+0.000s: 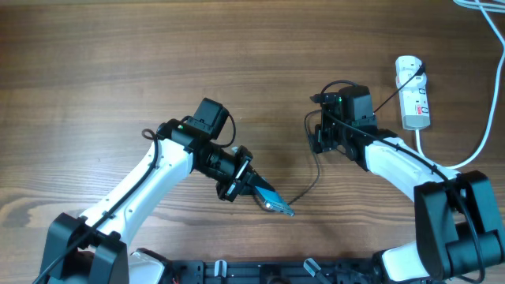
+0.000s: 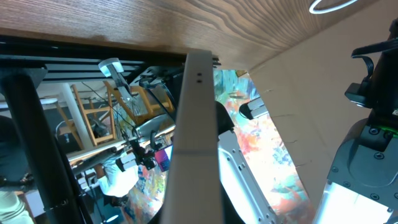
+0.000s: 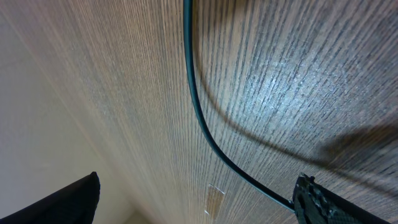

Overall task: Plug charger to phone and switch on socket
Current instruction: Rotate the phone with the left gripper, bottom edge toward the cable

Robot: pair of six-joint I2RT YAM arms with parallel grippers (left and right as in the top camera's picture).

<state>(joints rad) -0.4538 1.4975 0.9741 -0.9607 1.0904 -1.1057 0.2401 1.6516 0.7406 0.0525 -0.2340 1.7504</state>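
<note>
My left gripper (image 1: pixel 239 183) is shut on the phone (image 1: pixel 274 202), a teal-blue slab held tilted above the table. In the left wrist view the phone (image 2: pixel 194 124) stands edge-on between the fingers. The charger, a thin black cable (image 1: pixel 316 167), runs from my right arm across the table and under the held phone. I cannot tell if its tip is inserted. My right gripper (image 1: pixel 314 136) is open over the table. In the right wrist view its jaws (image 3: pixel 199 202) straddle the cable (image 3: pixel 198 118), which passes close to the right finger. The white socket (image 1: pixel 415 106) lies at the far right with a black plug (image 1: pixel 417 72) in it.
A thick white cord (image 1: pixel 483 146) loops from the socket round the right edge of the wooden table (image 1: pixel 118 71). Both arm bases stand at the front edge. A black frame rail (image 1: pixel 260 272) runs along the front.
</note>
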